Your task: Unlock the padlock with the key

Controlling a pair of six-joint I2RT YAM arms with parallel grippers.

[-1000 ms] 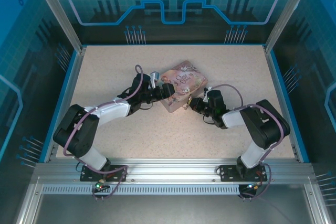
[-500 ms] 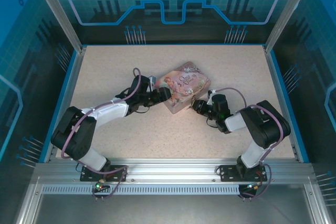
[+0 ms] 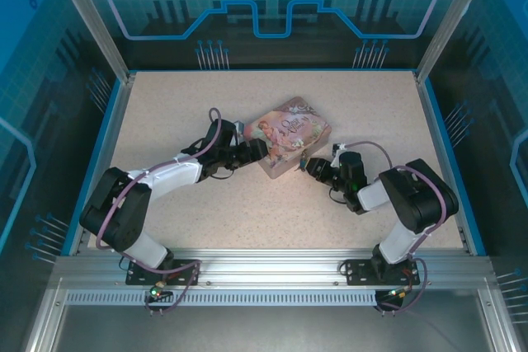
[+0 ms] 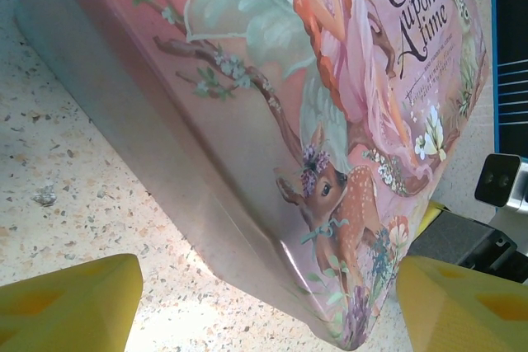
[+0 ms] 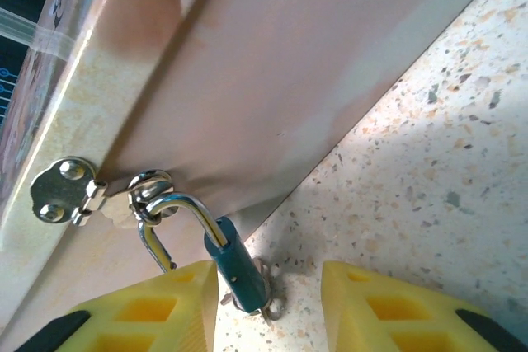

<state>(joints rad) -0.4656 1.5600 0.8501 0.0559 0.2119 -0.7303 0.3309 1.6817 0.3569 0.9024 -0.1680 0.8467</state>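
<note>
The pink illustrated tin box (image 3: 290, 131) sits near the middle of the desk (image 3: 165, 105), turned so that one corner points toward the near edge. Its lid reads "Once upon A time" in dark script, beside a painted fawn, blossoms and a figure in pale robes.

The padlock (image 5: 240, 270) hangs at the tin's near-right side wall. Its thin silvery shackle (image 5: 183, 202) is looped through the ring of the small metal hasp (image 5: 63, 191). The teal body runs steeply, with the shackle end up toward the hasp and the other end down on the desk. The shackle is not latched. A grey metal piece (image 5: 271, 308) juts from the body's lower end; it is too small to tell whether this is the key.

The right gripper (image 5: 268, 312) is spread apart, and the padlock lies between its yellow fingers (image 5: 169, 302), just beside one of them.

The left gripper (image 4: 264, 315) is also spread wide, its fingers (image 4: 66, 302) standing on either side of the tin's near-left corner.
</note>
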